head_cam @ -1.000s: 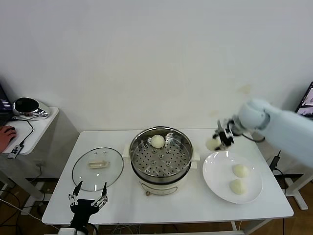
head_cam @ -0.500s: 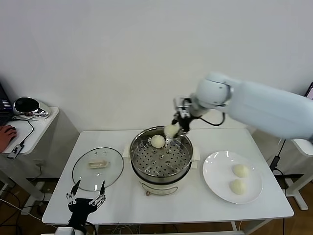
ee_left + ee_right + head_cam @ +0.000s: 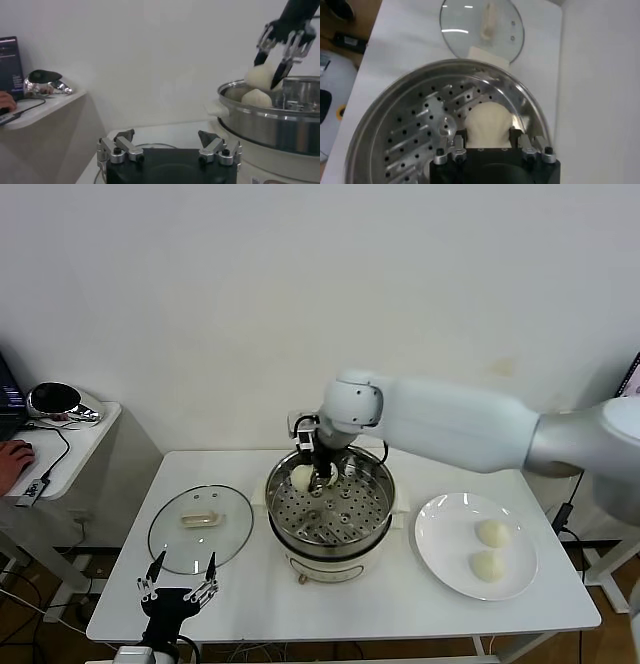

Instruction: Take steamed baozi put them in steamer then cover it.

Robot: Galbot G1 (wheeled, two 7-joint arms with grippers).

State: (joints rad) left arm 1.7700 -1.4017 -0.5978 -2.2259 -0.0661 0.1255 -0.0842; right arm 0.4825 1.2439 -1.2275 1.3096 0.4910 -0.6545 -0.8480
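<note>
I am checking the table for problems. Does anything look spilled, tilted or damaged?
Nothing stands out. The round glass lid lies flat on the white table, the shiny steel steamer stands upright, and two white buns sit on the white plate.

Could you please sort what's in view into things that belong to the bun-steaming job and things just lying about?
Job: the steamer; a bun held by the right gripper over the tray; another bun already inside; two buns on the plate; the glass lid.

Lying about: side table with a silvery object and cables.
</note>
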